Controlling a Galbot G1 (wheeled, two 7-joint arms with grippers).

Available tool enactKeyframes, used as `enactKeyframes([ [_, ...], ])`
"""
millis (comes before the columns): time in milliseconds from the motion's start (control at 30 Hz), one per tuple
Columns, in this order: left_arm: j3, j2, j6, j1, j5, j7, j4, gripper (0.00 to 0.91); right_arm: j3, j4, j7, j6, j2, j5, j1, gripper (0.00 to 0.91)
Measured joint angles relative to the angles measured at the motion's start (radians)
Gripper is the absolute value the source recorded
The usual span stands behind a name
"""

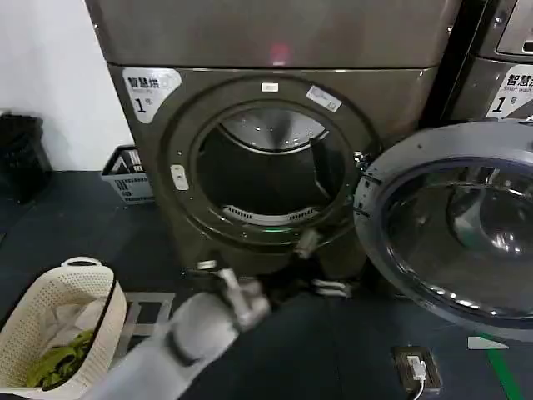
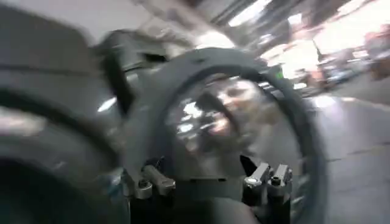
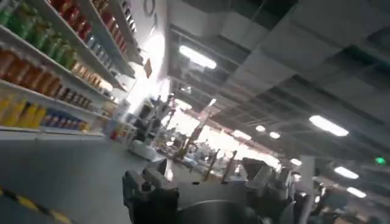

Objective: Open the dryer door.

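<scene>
Reaching low before the drum opening, our left gripper (image 1: pixel 321 268) hangs open, gripping nothing. To its right the dryer door (image 1: pixel 454 221) stands swung wide. We judge a careless arm sweep could clip its rim and knock it shut.

The bronze-grey metal dryer (image 1: pixel 166 167) carried a wide chrome-ringed round door (image 1: pixel 454 229) with dark domed glass and a grey inner rim, beside a cream perforated plastic basket (image 1: pixel 62 329) holding green and white cloth on a dark floor (image 1: pixel 333 350).
</scene>
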Motion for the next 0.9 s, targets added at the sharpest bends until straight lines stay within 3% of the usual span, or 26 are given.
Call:
enactKeyframes([
  [133, -0.101, 0.101, 0.005, 0.085, -0.004, -0.053, -0.097, 0.907, 0.013, -0.008, 0.019, -0.001, -0.001, -0.022, 0.000, 0.907],
  [267, -0.248, 0.185, 0.073, 0.204, -0.072, -0.142, -0.180, 0.907, 0.029, -0.007, 0.036, -0.017, -0.002, -0.041, -0.002, 0.907],
  [500, -0.487, 0.280, 0.317, 0.339, -0.268, -0.329, -0.267, 0.907, 0.048, -0.005, 0.039, -0.058, -0.014, -0.039, 0.000, 0.907],
  [900, -0.873, 0.439, 0.635, 0.545, -0.648, -0.630, -0.339, 0.907, 0.029, -0.020, -0.002, -0.019, -0.029, -0.017, 0.016, 0.907],
])
